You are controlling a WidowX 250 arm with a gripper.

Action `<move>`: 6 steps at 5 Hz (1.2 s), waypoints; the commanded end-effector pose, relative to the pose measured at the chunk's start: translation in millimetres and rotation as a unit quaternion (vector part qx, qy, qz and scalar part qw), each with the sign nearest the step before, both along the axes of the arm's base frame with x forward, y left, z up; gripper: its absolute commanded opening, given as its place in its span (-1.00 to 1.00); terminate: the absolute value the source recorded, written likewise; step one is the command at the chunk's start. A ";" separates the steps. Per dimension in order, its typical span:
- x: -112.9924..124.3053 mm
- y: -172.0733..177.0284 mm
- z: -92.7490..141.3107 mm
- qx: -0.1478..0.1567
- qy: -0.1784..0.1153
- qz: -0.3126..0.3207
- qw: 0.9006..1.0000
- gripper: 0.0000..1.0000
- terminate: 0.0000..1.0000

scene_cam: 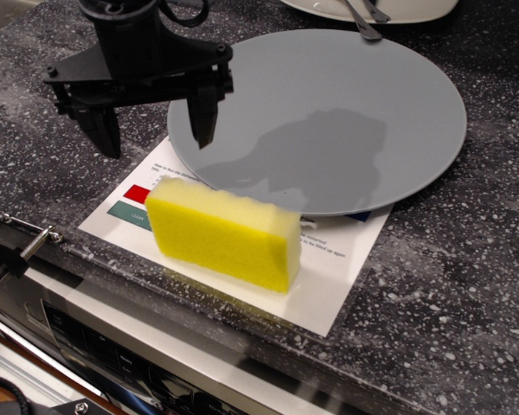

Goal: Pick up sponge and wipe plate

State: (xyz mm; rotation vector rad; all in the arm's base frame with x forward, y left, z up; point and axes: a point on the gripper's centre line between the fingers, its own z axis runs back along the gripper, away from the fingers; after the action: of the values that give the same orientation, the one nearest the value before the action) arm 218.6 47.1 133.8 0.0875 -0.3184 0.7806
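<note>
A bright yellow sponge (223, 233) lies on a white printed sheet near the counter's front edge. The blue-grey plate (346, 112) lies flat behind it, overlapping the sheet, with the arm's shadow on it. My black gripper (154, 138) hangs open and empty above the counter, just behind and left of the sponge. One finger (201, 117) is over the plate's left rim, the other (104, 131) over the dark counter. It touches neither sponge nor plate.
A white printed sheet (329, 277) with red and green marks lies under sponge and plate. A white dish with metal cutlery (372, 10) sits at the top edge. The speckled dark counter (467, 259) ends at a front edge over an appliance panel (112, 354).
</note>
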 end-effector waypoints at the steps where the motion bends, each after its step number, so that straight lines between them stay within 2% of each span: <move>1: 17.0 -3.0 1.8 0.010 -0.012 0.185 0.983 1.00 -1.00; 2: 17.2 -6.6 -4.0 -0.028 0.031 0.253 0.967 1.00 -1.00; 3: 13.9 -12.6 -8.1 -0.080 0.057 0.302 0.948 1.00 -1.00; 4: 7.4 -16.3 -12.8 -0.120 0.060 0.343 0.930 1.00 -1.00; 5: 3.2 -15.8 -25.8 -0.160 0.042 0.380 0.910 1.00 -1.00; 6: 5.7 -18.4 -35.8 -0.179 0.031 0.397 0.899 1.00 -1.00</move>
State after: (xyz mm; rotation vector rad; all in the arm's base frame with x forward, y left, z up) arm 220.1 28.1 88.3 -0.1069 -0.0369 1.6239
